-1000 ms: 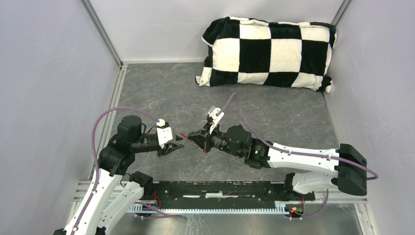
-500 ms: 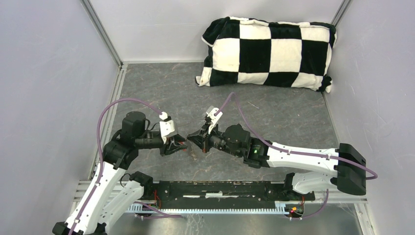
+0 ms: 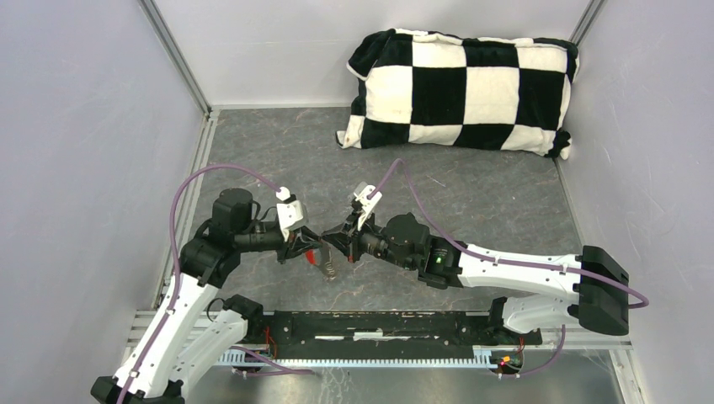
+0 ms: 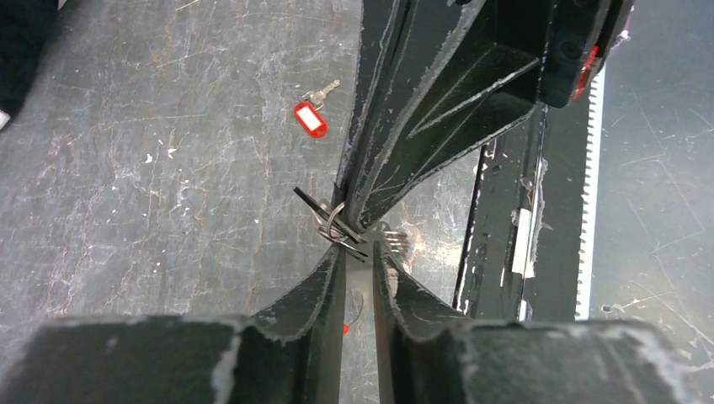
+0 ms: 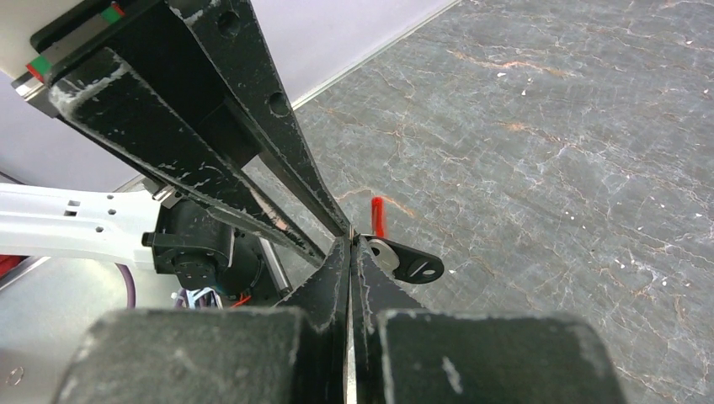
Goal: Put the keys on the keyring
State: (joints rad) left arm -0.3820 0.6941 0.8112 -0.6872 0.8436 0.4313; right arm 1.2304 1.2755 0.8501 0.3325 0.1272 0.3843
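Left wrist | keyring [image 4: 333, 225] at right hand [image 4: 349, 214] tips | red-headed key [image 4: 310, 118] on table [image 4: 168, 168]

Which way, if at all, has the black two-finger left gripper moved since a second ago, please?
It barely moved: the left gripper stayed almost in place, with its fingers closing.

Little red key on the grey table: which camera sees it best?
The left wrist view. There the small red-headed metal key lies in plain sight on the grey stone-patterned table. The top and right wrist views don't clearly show it.
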